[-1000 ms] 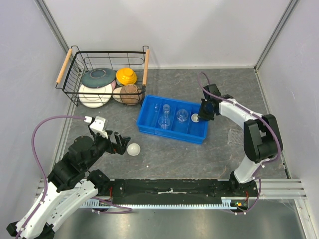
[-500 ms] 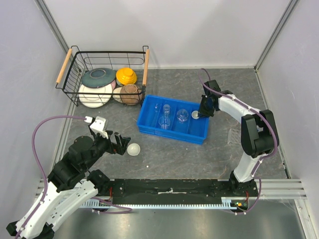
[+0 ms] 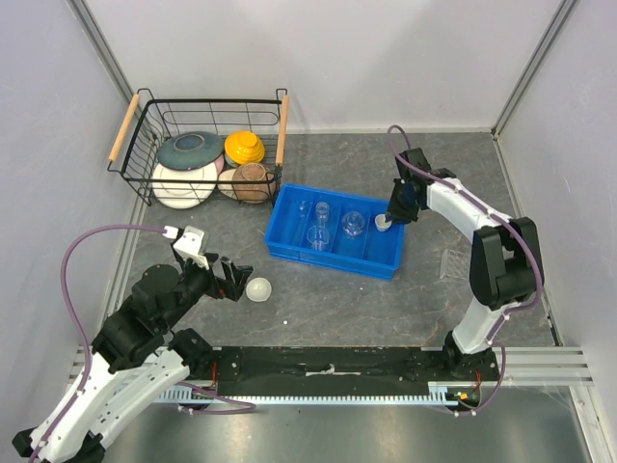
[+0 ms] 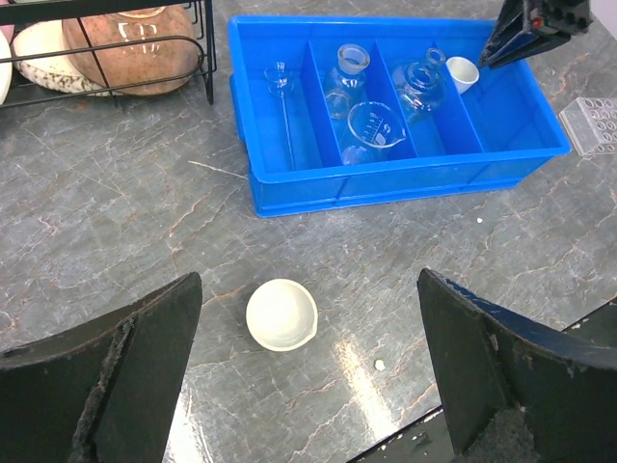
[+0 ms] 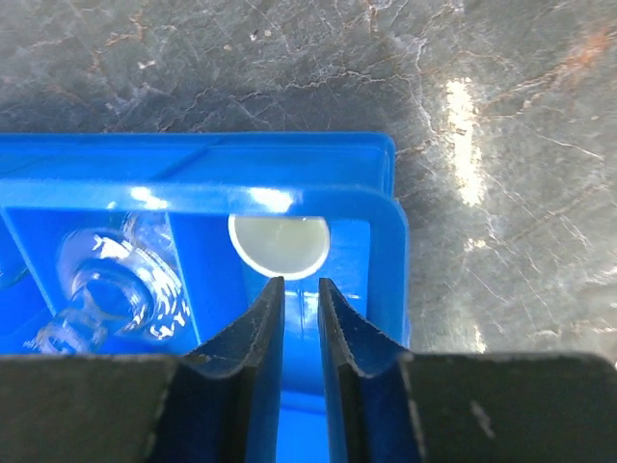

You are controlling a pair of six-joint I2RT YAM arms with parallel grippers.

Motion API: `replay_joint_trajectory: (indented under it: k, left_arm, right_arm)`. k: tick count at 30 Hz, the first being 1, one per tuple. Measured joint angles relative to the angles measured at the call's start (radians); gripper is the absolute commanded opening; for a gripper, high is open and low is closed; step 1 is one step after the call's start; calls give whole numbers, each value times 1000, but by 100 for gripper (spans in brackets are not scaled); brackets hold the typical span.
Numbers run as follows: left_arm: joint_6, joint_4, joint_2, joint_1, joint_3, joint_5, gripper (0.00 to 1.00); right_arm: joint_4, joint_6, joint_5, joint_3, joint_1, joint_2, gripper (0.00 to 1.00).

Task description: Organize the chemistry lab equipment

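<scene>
A blue tray (image 3: 333, 262) holds clear glassware: a round flask (image 3: 353, 223), a beaker (image 3: 316, 235) and a small bottle (image 4: 347, 75). A small white cup (image 5: 279, 244) stands in the tray's right compartment at its far corner. My right gripper (image 5: 299, 282) hovers just above the cup with its jaws narrowly apart and nothing between them. It also shows in the top view (image 3: 393, 216). A white round dish (image 4: 281, 313) lies on the table. My left gripper (image 4: 308, 280) is wide open above it, near the front edge. A clear gridded rack (image 3: 452, 263) lies right of the tray.
A black wire basket (image 3: 145, 135) with wooden handles stands at the back left and holds coloured ceramic bowls and plates. Grey walls close in the table on three sides. A small white crumb (image 4: 380, 365) lies near the dish.
My right gripper has shifted slightly toward the far side over the tray's right compartment, and the white cup stays there. The left arm and the dish have not moved.
</scene>
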Motion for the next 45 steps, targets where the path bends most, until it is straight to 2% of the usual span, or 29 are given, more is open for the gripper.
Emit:
replay_joint_trajectory:
  k: [6, 12, 15, 19, 23, 30, 39, 45]
  left_arm:
    - [0, 0, 0, -1, 0, 0, 100]
    - [0, 0, 0, -1, 0, 0, 100]
    - [0, 0, 5, -1, 0, 0, 100]
    - [0, 0, 13, -1, 0, 0, 100]
    - [0, 0, 14, -1, 0, 0, 100]
    - [0, 0, 13, -1, 0, -1, 100]
    - [0, 0, 4, -1, 0, -8, 100]
    - [0, 0, 4, -1, 0, -17, 100]
  right_arm:
    - [-79, -16, 48, 30, 50, -151, 33]
    - [-84, -25, 31, 57, 278, -349, 41]
    - [-1, -13, -35, 9, 378, -434, 43]
    - [154, 49, -112, -173, 465, -529, 43]
    - [282, 109, -124, -299, 573, -473, 43]
    - [466, 163, -96, -320, 738, -262, 43]
    - [684, 203, -95, -318, 753, -55, 43]
    - [750, 217, -117, -293, 763, 57, 43]
